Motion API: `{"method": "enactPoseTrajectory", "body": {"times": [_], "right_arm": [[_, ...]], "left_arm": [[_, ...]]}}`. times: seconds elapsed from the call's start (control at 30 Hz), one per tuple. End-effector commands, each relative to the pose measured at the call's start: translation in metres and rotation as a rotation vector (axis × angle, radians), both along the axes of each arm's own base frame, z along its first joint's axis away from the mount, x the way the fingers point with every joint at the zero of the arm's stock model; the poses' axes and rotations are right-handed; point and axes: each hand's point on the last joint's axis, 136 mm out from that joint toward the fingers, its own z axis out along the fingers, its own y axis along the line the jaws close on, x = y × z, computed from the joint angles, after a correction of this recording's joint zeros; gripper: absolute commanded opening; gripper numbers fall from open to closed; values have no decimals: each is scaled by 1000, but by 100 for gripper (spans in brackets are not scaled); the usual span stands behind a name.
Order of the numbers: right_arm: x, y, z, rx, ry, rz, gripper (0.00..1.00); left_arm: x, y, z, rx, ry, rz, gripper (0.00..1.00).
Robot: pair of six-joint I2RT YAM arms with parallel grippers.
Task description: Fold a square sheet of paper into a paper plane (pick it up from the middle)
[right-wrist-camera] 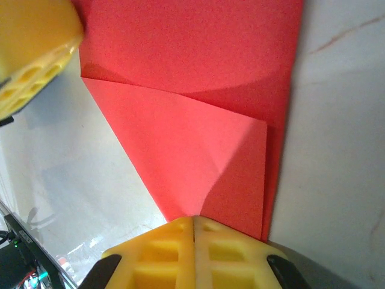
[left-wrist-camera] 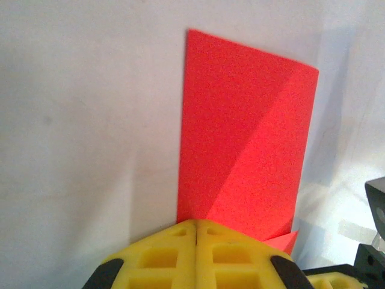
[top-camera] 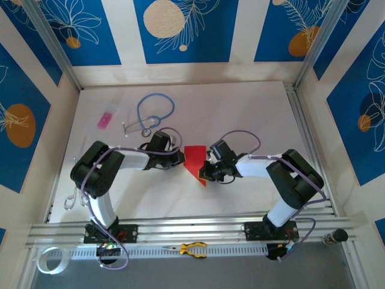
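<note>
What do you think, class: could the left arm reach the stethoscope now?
Probably yes: the stethoscope lies close beyond the left gripper, with bare table between, though that gripper is shut against the red paper.

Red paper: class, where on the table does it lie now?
In the top view the partly folded red paper lies near the middle of the table, between the left gripper and the right gripper, both shut with tips at its edges.
</note>
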Motion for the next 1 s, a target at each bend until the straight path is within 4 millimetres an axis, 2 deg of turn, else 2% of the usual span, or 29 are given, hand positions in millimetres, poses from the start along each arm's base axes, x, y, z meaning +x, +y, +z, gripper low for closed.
{"method": "enactPoseTrajectory", "body": {"times": [0.0,0.2,0.27,0.37,0.47,0.67,0.83,0.97], "right_arm": [[-29,-33,-34,-155,119,0,0],[-23,-30,-28,-140,102,6,0],[-20,-30,-26,-137,97,5,0],[-19,-29,-25,-134,96,5,0],[-17,-29,-23,-132,90,0,0],[-16,-32,-22,-142,86,-6,1],[-14,-30,-16,-129,68,-2,1],[-6,-22,-1,-99,31,17,4]], "left_arm": [[15,17,-1,64,-19,49,0],[15,13,40,25,-95,43,0],[10,5,49,-4,-105,9,0],[-3,-12,51,-53,-99,-66,0],[-15,-26,47,-88,-82,-125,0],[-29,-39,33,-121,-51,-177,0],[-38,-29,1,-51,16,-156,0],[-44,-21,-21,-12,68,-131,0]]}}
